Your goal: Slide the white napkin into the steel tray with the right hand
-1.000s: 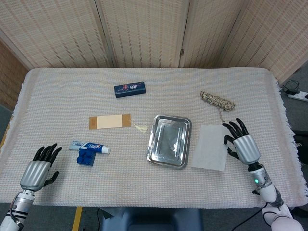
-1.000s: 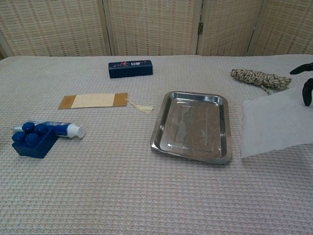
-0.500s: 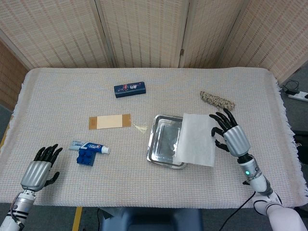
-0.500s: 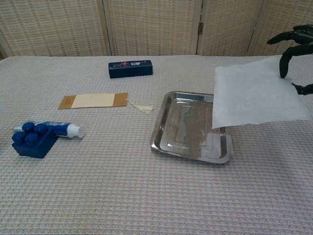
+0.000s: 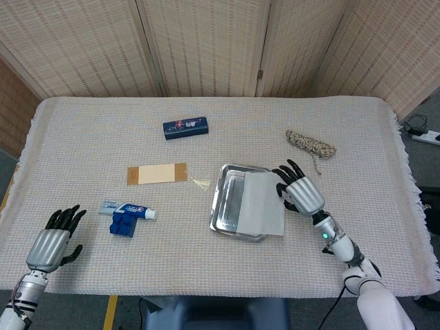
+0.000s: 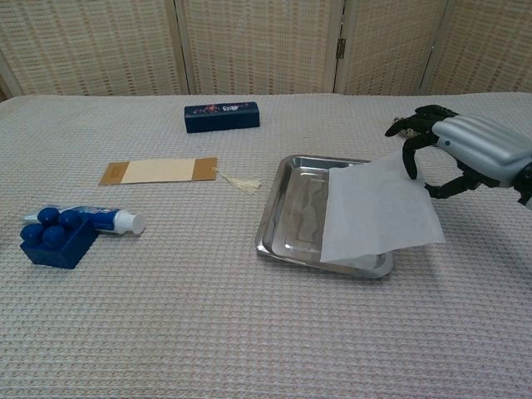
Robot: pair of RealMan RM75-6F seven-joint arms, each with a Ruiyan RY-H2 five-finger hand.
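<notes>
The white napkin (image 5: 262, 205) (image 6: 375, 208) lies over the right half of the steel tray (image 5: 227, 199) (image 6: 293, 212), its right edge lifted and overhanging the rim. My right hand (image 5: 300, 190) (image 6: 465, 150) holds that raised edge between thumb and fingers, just right of the tray. My left hand (image 5: 53, 237) hovers over the table's front left with its fingers apart, holding nothing; the chest view does not show it.
A coiled rope (image 5: 311, 144) (image 6: 410, 127) lies behind my right hand. A dark blue box (image 5: 185, 128) (image 6: 221, 116), a brown card (image 5: 157, 173) (image 6: 158, 170), a toothpaste tube (image 5: 129, 209) (image 6: 104, 219) and a blue block (image 5: 123, 225) (image 6: 55, 238) sit left of the tray.
My right hand carried the napkin leftward from the cloth beside the tray, lifting it, then lowered it over the tray's right half. The left hand stayed put.
</notes>
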